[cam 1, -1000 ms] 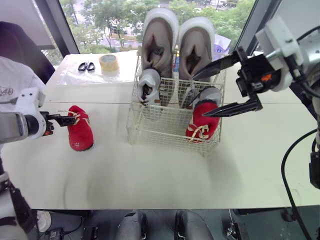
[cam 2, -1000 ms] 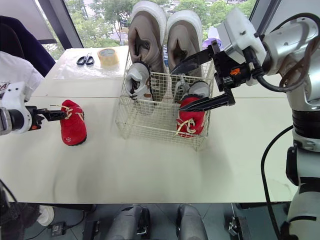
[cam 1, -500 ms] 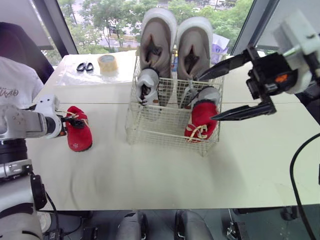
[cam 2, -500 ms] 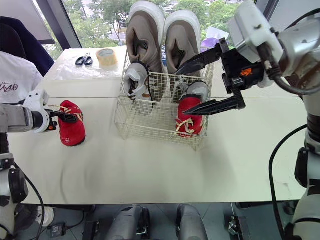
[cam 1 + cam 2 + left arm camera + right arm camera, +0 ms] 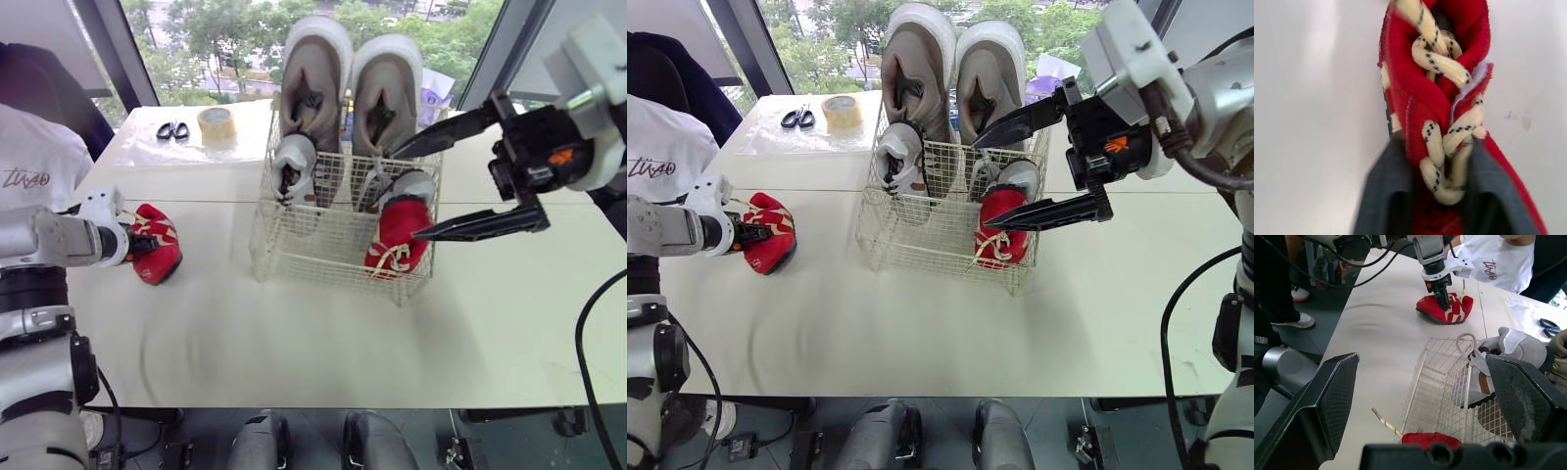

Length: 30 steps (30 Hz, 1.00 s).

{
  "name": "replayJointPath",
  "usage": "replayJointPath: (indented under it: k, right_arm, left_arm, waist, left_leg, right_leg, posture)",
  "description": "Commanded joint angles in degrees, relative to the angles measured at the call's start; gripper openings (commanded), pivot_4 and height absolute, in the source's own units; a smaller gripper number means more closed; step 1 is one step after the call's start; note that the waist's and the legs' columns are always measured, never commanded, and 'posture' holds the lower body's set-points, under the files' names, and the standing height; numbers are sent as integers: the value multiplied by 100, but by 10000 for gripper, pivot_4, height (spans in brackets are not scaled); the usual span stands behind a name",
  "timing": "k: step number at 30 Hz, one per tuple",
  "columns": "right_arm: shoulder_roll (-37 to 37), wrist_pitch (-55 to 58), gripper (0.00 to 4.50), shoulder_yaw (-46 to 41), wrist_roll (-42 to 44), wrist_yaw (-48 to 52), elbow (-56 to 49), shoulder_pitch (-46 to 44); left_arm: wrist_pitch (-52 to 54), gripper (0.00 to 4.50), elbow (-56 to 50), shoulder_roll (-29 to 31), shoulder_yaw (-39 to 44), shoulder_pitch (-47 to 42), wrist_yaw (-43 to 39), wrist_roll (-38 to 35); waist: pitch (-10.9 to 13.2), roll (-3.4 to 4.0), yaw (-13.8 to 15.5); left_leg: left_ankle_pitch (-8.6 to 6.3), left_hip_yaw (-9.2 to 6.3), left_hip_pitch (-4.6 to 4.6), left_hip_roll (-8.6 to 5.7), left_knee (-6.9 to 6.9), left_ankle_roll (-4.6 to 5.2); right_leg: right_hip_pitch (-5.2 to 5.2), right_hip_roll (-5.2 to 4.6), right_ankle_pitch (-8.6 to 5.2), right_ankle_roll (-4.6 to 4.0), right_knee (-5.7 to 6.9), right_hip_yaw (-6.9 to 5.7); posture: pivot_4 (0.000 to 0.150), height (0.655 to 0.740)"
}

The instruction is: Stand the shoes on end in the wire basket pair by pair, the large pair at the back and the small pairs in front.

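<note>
A small red shoe point(image 5: 155, 257) with cream laces lies on the white table at the left. My left gripper point(image 5: 135, 245) is shut on its laced upper, and the wrist view shows both fingers point(image 5: 1386, 196) pinching the red fabric point(image 5: 1435, 98). The wire basket point(image 5: 323, 250) stands mid-table. A large beige pair point(image 5: 313, 78) stands on end at its back. Two small grey shoes point(image 5: 294, 166) and the other red shoe point(image 5: 397, 235) stand in front. My right gripper point(image 5: 405, 196) hangs open over the basket's right side, holding nothing.
Scissors point(image 5: 170, 129) and a roll of tape point(image 5: 216, 122) lie on a plastic sheet at the far left of the table. A person in a white shirt point(image 5: 34, 157) sits beyond the left edge. The near half of the table is bare.
My left gripper has closed on the red shoe, which has turned and tipped slightly. The right arm has stayed open by the basket, almost still.
</note>
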Motion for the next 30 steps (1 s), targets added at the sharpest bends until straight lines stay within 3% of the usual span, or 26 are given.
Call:
replayJointPath:
  k: [1,5,10,13,21,25,30]
  right_arm:
    - [-84,-137,45000,-174,-7,-18,0,-14]
    - [-8,-309,45000,-73,-131,13,198,-20]
    - [140,-581,45000,187,-379,131,551,-192]
    - [220,-674,45000,340,-505,238,717,-311]
    - [520,-822,45000,561,-784,298,1021,-515]
    - [558,-1017,45000,638,-982,364,1100,-454]
    - [554,-916,45000,585,-958,356,995,-432]
  left_arm:
    - [-877,2450,-1488,-258,674,-54,-382,-571]
    - [-1591,2450,-3409,-950,1055,401,-750,-1367]
    - [-2704,2450,-5326,-1778,668,877,-125,-1172]
    - [-3253,2450,-5915,-1953,96,1293,-241,-957]
    - [-6061,2450,-5421,-2782,-1120,2253,-769,270]
    - [-7662,2450,-4743,-3411,-1762,2678,-645,1100]
    - [-9139,2450,-4031,-3710,-2179,3099,-587,1821]
  waist:
    - [7,-16,-12]
    - [6,-23,-50]
    - [6,-23,-59]
    - [6,-23,-60]
    - [-1,-12,-10]
    - [-2,-12,-12]
    - [-3,-10,-15]
  left_leg:
    - [1,0,-3,0,1,-1]
    - [-2,7,-5,-3,-1,-1]
    - [-2,13,2,-3,-8,-1]
    - [0,11,5,1,-4,0]
    - [-8,12,7,2,7,20]
    - [-21,13,7,1,8,43]
    - [-28,13,7,3,9,55]
  right_leg:
    - [0,-3,1,0,-1,1]
    - [-1,-20,2,1,-11,3]
    - [1,-13,2,1,-11,4]
    - [2,4,7,-7,-5,4]
    - [11,19,8,-9,-7,2]
    - [13,18,8,-9,-10,2]
    - [12,16,8,-9,-10,1]
  posture:
    - [1500,7400]
    - [1500,7400]
    - [1500,7400]
    - [1500,7400]
    - [1500,7400]
    - [1500,7400]
    - [1500,7400]
